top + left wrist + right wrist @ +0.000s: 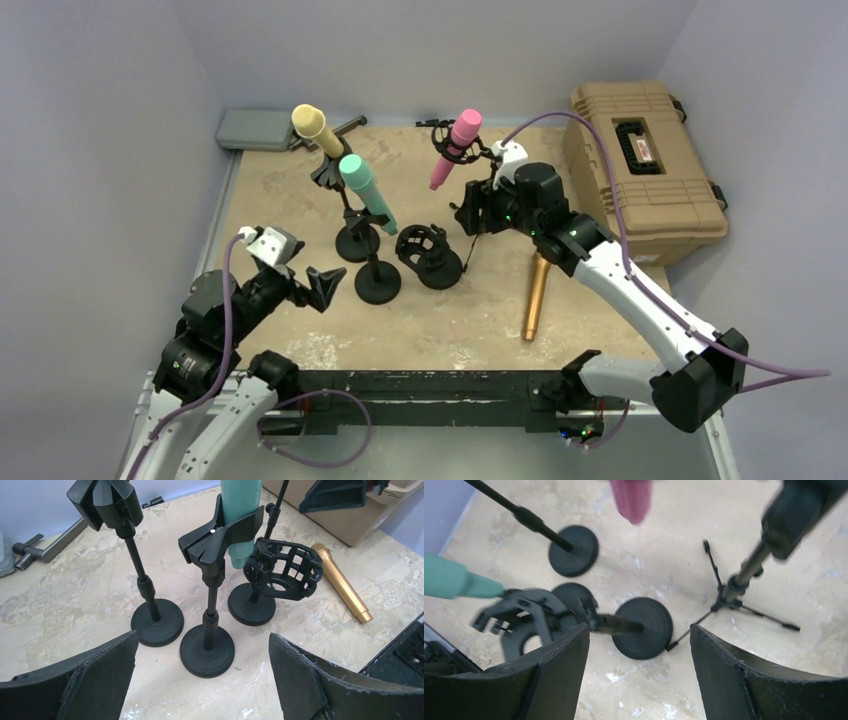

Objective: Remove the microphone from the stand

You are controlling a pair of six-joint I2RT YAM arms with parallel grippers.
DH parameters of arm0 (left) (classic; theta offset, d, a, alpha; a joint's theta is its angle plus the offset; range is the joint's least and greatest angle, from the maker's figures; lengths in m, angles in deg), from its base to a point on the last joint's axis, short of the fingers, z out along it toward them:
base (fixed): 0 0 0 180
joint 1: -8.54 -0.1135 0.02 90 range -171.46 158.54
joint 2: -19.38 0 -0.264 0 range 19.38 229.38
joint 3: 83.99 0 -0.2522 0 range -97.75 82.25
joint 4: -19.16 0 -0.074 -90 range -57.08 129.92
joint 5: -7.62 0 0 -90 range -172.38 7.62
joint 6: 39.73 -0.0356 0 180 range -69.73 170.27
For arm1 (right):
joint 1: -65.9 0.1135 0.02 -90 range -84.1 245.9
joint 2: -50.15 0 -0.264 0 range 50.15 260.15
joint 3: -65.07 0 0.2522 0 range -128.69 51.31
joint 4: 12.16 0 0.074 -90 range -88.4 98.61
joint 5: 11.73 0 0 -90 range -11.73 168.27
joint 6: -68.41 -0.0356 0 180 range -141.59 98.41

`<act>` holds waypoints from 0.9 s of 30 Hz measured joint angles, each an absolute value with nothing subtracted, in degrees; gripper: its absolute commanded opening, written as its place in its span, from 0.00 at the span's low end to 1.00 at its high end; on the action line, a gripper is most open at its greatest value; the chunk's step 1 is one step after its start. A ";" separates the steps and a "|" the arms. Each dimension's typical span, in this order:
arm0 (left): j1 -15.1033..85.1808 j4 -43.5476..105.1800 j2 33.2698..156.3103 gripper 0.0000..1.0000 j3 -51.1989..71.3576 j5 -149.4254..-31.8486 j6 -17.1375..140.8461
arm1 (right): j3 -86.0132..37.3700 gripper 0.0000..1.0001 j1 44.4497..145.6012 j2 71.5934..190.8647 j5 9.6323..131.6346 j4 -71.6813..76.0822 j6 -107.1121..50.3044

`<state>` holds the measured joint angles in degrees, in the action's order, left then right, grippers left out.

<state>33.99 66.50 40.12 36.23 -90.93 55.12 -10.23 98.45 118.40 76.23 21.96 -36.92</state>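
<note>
Pink mic (455,148) sits in its tripod stand (738,581) just behind-right of the empty shock-mount stand (428,250), R claw (468,212) wide open, holding nothing, just right of that mount; L claw (325,285) likewise open & empty front-left of it, gold mic (537,296) flat on worktop (450,330) to its right.

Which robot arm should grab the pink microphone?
Right. The right pincer is open just beside the pink microphone. The left pincer is farther off, at the near left, facing the green microphone.
</note>
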 measured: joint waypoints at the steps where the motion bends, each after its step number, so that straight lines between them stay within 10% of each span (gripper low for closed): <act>1: 33.99 66.50 40.18 1.00 36.25 -90.67 55.12 | -12.19 0.73 98.94 118.53 76.25 22.73 -36.33; 27: 33.99 66.44 37.82 1.00 37.17 -83.55 55.66 | -32.83 0.61 127.02 128.28 86.39 15.65 -31.52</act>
